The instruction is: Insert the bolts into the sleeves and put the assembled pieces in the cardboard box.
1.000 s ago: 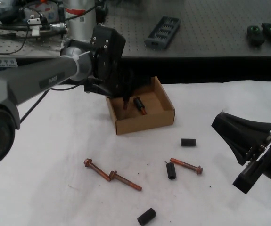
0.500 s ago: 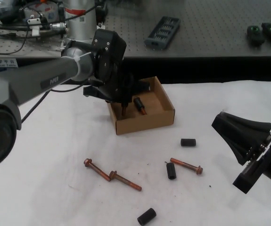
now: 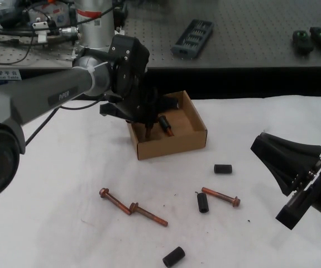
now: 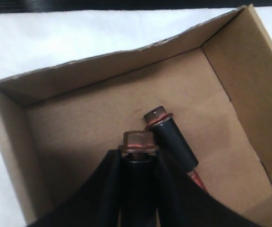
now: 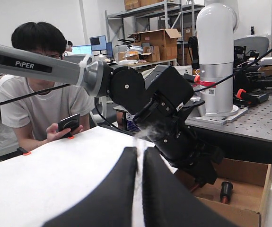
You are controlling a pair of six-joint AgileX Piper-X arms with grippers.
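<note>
Over the open brown cardboard box (image 3: 171, 146), upper centre of the high view, we see the left gripper (image 3: 148, 121) clenched on an assembled piece (image 4: 138, 144). This is a copper-coloured hex-head bolt seated in a black cylindrical sleeve, pinched between the two dark fingers (image 4: 102, 198), with the bolt head poking out just past their tips. The piece hangs low inside the box walls; we cannot tell whether it touches the floor. A second assembled piece (image 4: 171, 139) already lies on the box floor just beside it. The right gripper (image 5: 139, 156) waits at the right edge of the high view, well apart from the box, its fingers drawn together on nothing. On the white cloth (image 3: 65, 167) at lower centre lie two bare copper bolts (image 3: 114, 201) meeting end to end. A third bare bolt (image 3: 220, 196) lies just beside an empty black sleeve (image 3: 202, 202). Another loose sleeve (image 3: 223, 168) sits nearer the box, and a last sleeve (image 3: 173, 256) lies at the bottom edge. We judge the step in hand to be the delivery of the second finished piece. The next move calls for the left fingers to part and let it drop beside the first. The arm should then lift straight out, clear of the cardboard walls, before anyone turns to the three bolts and three sleeves left to pair.
</note>
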